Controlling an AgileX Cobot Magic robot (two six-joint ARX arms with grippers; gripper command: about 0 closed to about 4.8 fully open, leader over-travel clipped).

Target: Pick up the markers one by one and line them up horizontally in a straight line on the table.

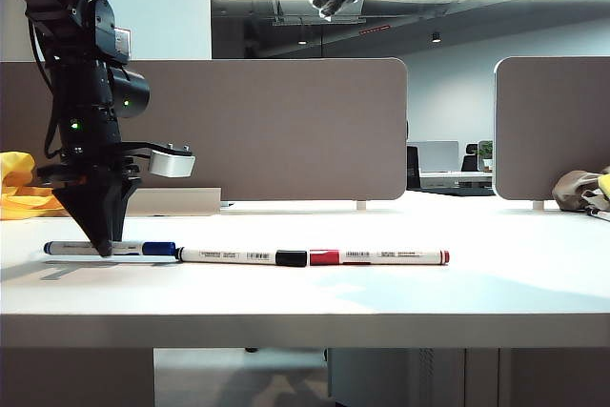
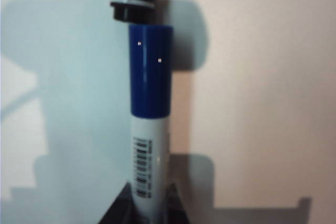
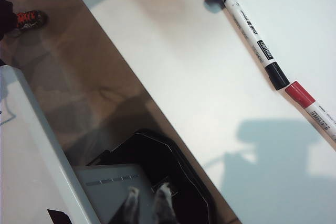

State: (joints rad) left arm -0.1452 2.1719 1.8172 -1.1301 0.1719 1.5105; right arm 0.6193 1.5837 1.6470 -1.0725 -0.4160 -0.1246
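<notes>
The blue-capped marker [image 1: 110, 248] is being gripped near its middle by the left gripper [image 1: 101, 247], which is being held pointing straight down at the left end of the white bench [image 1: 381, 302]. In the left wrist view the gripper's dark fingertips [image 2: 116, 211] are being pressed against either side of the marker's white barcode-printed barrel [image 2: 149, 161], so the left gripper is clenched on it. The marker is being kept level, at or just on the bench surface; whether it is resting there cannot be told.

Just beside the blue cap, the black-capped marker [image 1: 243, 256] is lying flat on the bench, its plain end all but touching the blue cap. Its black cap is being met end to end by the red cap of the red-capped marker [image 1: 379, 256], which is lying further to the right. All three markers are being seen in one nearly straight row across the bench.

The right gripper [image 1: 329, 2] is being held high above the bench, at the upper edge of the exterior view. In the right wrist view its fingertips [image 3: 129, 203] are standing close together with nothing between them, over the bench's front edge and the floor beyond. Grey divider panels [image 1: 286, 131] are standing behind the bench.
</notes>
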